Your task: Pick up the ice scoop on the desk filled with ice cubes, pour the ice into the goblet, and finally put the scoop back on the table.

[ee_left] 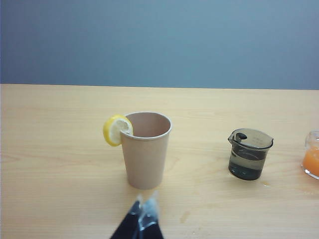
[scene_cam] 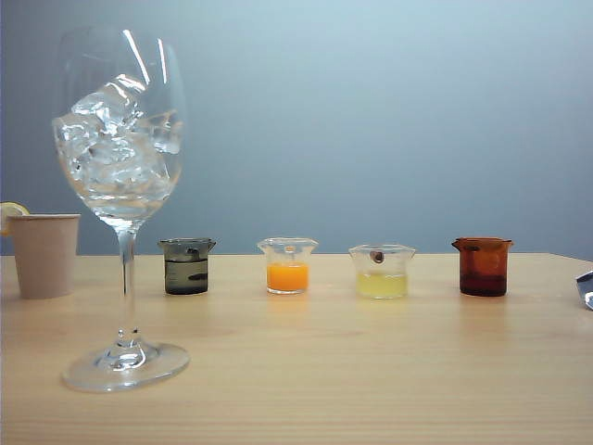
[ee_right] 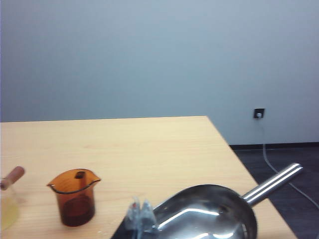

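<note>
My right gripper (ee_right: 141, 215), fingertips pressed together and empty, sits just beside the emptied ice scoop (ee_right: 209, 211), which lies on the desk (ee_right: 124, 144) near its right edge, handle angled off toward that edge. My left gripper (ee_left: 142, 219), likewise closed, idles before a paper cup (ee_left: 145, 149). Ice cubes (scene_cam: 116, 130) fill the goblet (scene_cam: 125, 199) at far left; little seems left to do.

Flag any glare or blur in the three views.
Exterior view: white glare streaks on the goblet. Left wrist view: left end effector soft, paper cup sharp. Right wrist view: bright reflections on the ice scoop, right end effector blurred.
</note>
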### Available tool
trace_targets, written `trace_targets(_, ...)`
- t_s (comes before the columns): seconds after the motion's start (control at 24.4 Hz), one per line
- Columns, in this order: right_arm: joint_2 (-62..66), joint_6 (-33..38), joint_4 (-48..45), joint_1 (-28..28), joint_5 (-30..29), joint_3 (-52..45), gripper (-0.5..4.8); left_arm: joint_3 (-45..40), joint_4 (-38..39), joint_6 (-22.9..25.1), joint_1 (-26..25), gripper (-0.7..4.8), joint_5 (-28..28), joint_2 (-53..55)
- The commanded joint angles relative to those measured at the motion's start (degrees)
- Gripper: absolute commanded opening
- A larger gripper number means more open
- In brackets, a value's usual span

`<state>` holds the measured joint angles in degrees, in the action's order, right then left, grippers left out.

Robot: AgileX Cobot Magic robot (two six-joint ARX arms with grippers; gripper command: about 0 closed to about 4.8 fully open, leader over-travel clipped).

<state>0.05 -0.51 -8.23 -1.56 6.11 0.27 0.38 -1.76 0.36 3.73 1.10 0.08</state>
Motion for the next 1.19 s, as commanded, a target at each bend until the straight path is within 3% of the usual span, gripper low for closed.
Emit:
trace_targets(0.04,0.02,-2.75,-0.77,0.76,-0.85,-0.22,-0.05,0.13,-0.44,0.07,-0.09,-0.05,0.17,0.02)
trace_targets(0.16,0.02,-2.69,0.13,0.70,-3.61,-0.22,-0.04,0.13,-0.46,0.07,-0.09,-0.05,0.20,0.02)
trace_targets(1.19,0.02,-0.98,3.48,0.66,-3.45,-0.22,-0.05,0.13,-0.46,0.07,-0.09,-0.05,0.17,0.02)
